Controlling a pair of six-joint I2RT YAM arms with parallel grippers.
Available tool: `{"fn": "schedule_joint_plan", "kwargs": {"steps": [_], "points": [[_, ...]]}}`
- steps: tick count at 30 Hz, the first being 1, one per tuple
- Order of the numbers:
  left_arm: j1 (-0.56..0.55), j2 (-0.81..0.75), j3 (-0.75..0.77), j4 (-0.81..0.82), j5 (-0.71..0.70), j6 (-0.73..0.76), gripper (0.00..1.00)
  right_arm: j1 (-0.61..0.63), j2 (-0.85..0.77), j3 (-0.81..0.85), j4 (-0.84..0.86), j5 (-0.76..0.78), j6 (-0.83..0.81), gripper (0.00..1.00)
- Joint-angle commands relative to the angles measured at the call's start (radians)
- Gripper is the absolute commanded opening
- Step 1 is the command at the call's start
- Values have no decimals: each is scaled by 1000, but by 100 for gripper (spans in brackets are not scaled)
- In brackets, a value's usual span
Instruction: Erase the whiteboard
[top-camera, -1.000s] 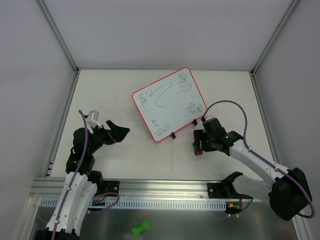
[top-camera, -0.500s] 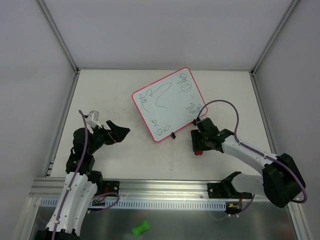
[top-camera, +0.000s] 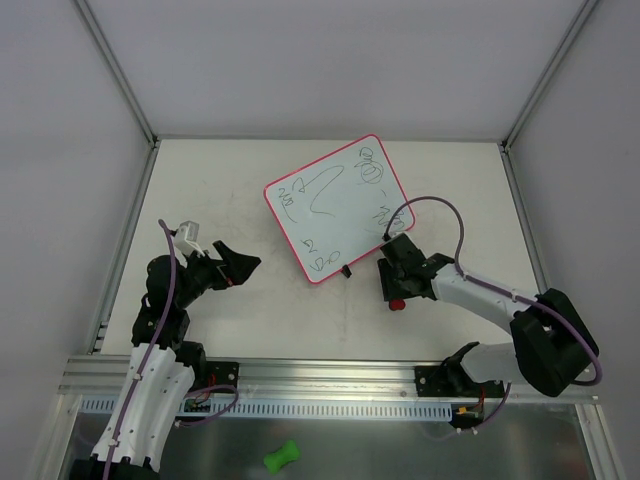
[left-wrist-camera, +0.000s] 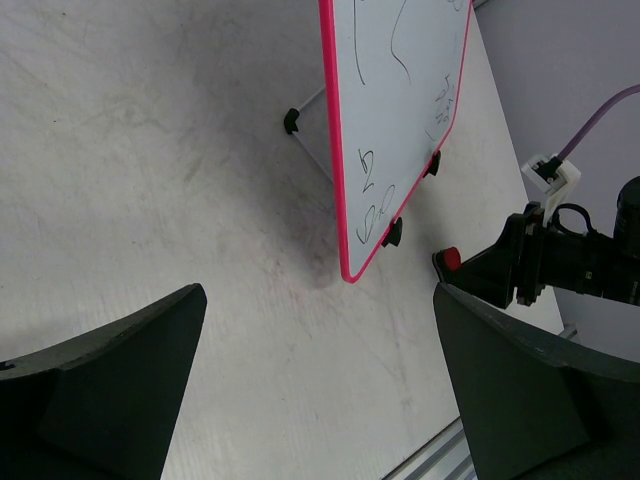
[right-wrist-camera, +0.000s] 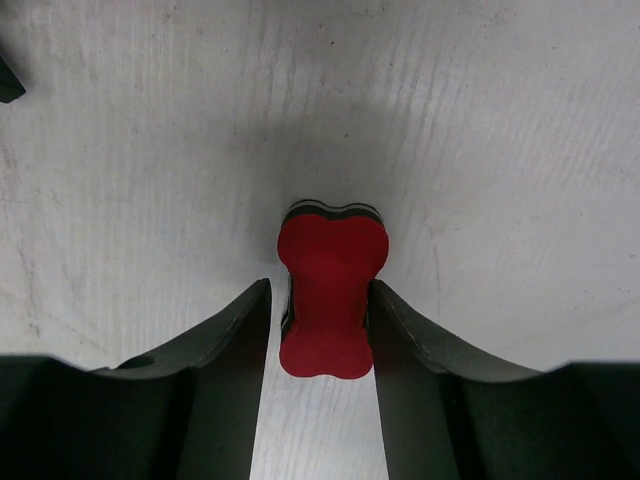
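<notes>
At the near edge, below the ribbed aluminium rail (top-camera: 330, 378), a small green bone-shaped object (top-camera: 282, 456) lies on the metal base plate, well apart from both arms.

Beyond the rail, the pale scuffed tabletop (top-camera: 250, 320) extends to the white enclosure walls, bounded left and right by aluminium frame members. The left fingers (top-camera: 238, 258) are spread wide apart and hold nothing; they sit near the left side of the tabletop. In the left wrist view both fingers appear at the lower corners, with bare tabletop between them.

The right fingers (top-camera: 395, 292) are lowered to the tabletop right of centre. In the right wrist view they are closing in on the two long sides of a small red bone-shaped eraser with a dark backing layer (right-wrist-camera: 330, 300), which rests on the tabletop.

The large white rectangular whiteboard with a thin red-pink rim (top-camera: 338, 208) stands farther back, near the centre of the tabletop and turned at an angle to its edges. It is tilted, propped on small black feet (top-camera: 346, 270) along its near edge. Dark scribbles cover its face. Its near right corner is just beside the right fingers, beyond them and slightly to their right. A stretch of tabletop separates its near left edge from the left fingers.
</notes>
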Motion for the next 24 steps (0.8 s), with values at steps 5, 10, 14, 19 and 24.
{"fn": "schedule_joint_plan", "kwargs": {"steps": [5,10,14,19,24], "points": [[-3,6,13,11,19,2,99,16,23,44,0,51,30,43],[-3,11,13,11,15,2,99,26,17,44,-15,64,37,41],[-3,12,13,10,19,4,99,27,28,52,-31,67,35,43],[-3,4,7,10,5,2,99,35,26,50,-29,65,33,30],[-3,18,17,10,-4,-4,99,35,20,55,-32,57,27,13]]}}
